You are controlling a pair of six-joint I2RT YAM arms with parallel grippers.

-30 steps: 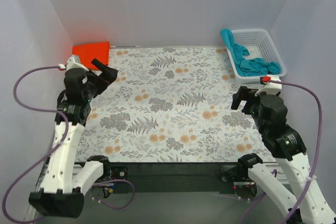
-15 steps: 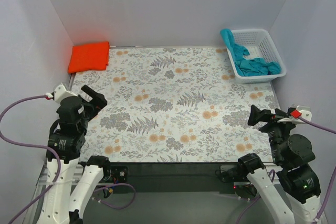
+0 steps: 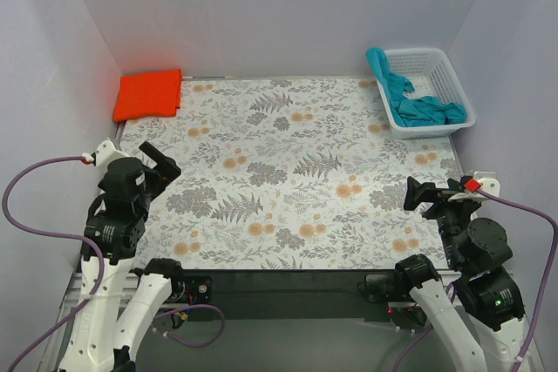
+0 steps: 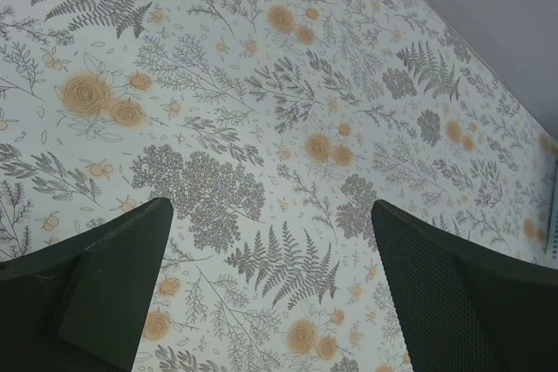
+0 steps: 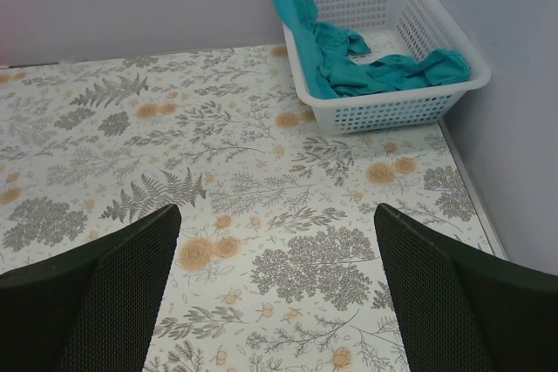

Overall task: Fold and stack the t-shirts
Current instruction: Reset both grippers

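A folded orange t-shirt (image 3: 149,93) lies at the table's far left corner. A crumpled teal t-shirt (image 3: 414,98) lies in the white basket (image 3: 455,77) at the far right; it also shows in the right wrist view (image 5: 349,63), in the basket (image 5: 410,106). My left gripper (image 3: 161,163) is open and empty above the floral cloth at the near left; in its wrist view (image 4: 272,215) only cloth shows between the fingers. My right gripper (image 3: 420,193) is open and empty at the near right, above the cloth (image 5: 275,215).
The floral tablecloth (image 3: 288,172) covers the table. Pale walls close in the left, back and right sides. The black front rail (image 3: 288,285) runs along the near edge between the arm bases.
Both arms have drawn back from the far corners toward the near edge. The left gripper left the orange shirt folded in the corner. In the last half second both shifted slightly.
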